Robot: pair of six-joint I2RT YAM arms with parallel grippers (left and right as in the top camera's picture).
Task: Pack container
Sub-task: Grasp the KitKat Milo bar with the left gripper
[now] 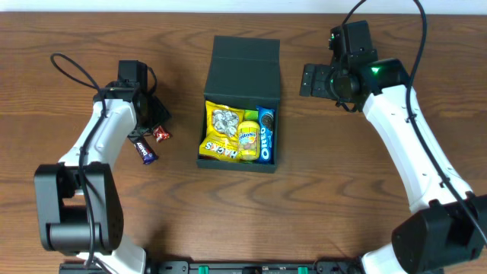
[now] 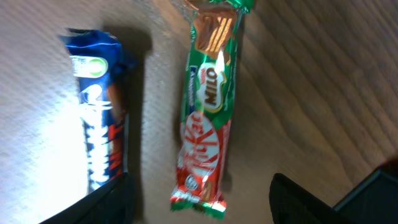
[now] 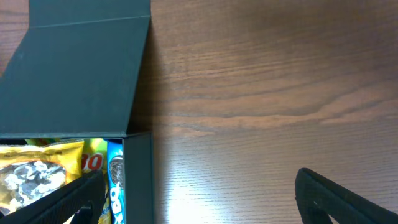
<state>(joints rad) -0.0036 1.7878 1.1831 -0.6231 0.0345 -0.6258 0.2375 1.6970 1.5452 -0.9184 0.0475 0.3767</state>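
Hovering over two candy bars lying left of the box (image 1: 245, 65), the left claw (image 1: 154, 116) has its fingers spread, likely to straddle the red bar (image 1: 161, 135) beside the blue bar (image 1: 144, 149). The box sits in the middle of the table (image 1: 228, 221), lid flung back; the right claw (image 1: 307, 79) hangs beside it, fingers apart.

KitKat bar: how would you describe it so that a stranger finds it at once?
Find the dark open container at the centre. Two bars lie left of it. The KitKat bar is the nearer one, red and green, unlike the blue bar.
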